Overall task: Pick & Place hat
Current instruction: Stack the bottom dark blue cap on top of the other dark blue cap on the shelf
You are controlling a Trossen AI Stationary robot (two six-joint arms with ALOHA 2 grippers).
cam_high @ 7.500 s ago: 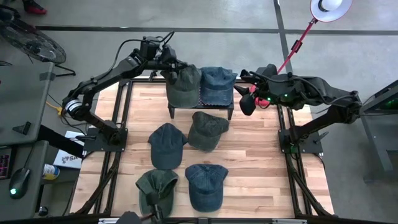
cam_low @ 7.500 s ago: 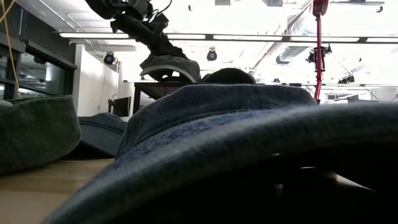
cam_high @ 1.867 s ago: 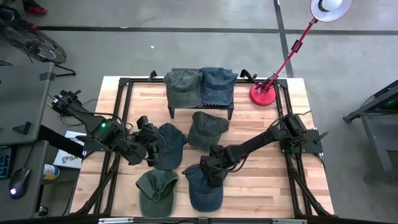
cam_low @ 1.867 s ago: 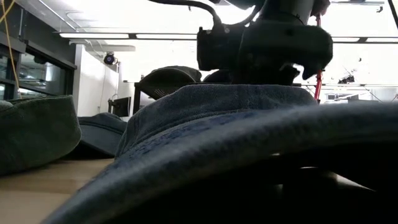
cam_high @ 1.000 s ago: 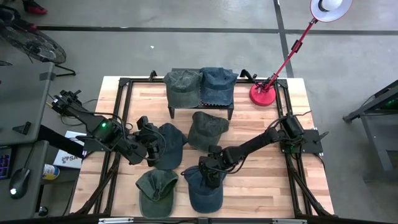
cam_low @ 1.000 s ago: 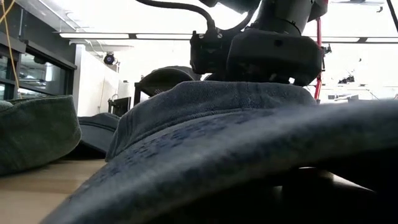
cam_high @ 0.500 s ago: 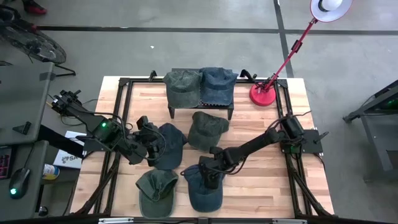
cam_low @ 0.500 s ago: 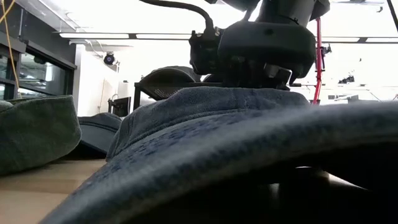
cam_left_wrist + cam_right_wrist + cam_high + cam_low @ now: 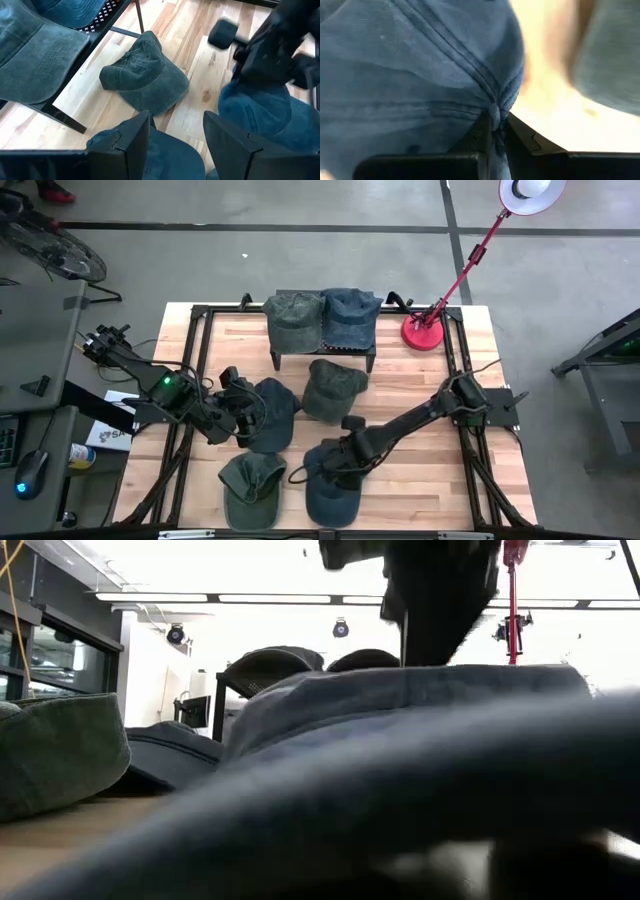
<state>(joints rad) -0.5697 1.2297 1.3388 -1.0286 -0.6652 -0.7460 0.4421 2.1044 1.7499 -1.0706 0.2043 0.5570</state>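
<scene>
A blue cap (image 9: 332, 492) lies at the near middle of the table and fills the low view (image 9: 400, 760). My right gripper (image 9: 327, 464) stands over its crown and is shut on it (image 9: 495, 127). My left gripper (image 9: 240, 406) is open at the left, its two fingers (image 9: 131, 142) over a second blue cap (image 9: 270, 412); I cannot tell whether they touch it. A green cap (image 9: 250, 485) lies near left and another (image 9: 335, 388) in the middle. A green cap (image 9: 295, 320) and a blue cap (image 9: 350, 315) rest on a black rack. My right gripper pinches a gathered fold of the blue cap's crown (image 9: 493, 111) between its two fingers, coming from above. The cloth runs in drawn creases toward the pinch. In the low view the crown (image 9: 430, 680) stands raised under the gripper; the brim end is blurred.
The black rack (image 9: 325, 355) stands at the far middle. A red lamp base (image 9: 423, 332) sits at the far right, its stem leaning over the table's far right corner. Bare wood shows right of the caps (image 9: 420, 470).
My right gripper has come down onto the blue cap's crown, as the low view shows, and the arm has swung far toward the near edge. The cap has moved with it, its crown shifted and pulled up.
</scene>
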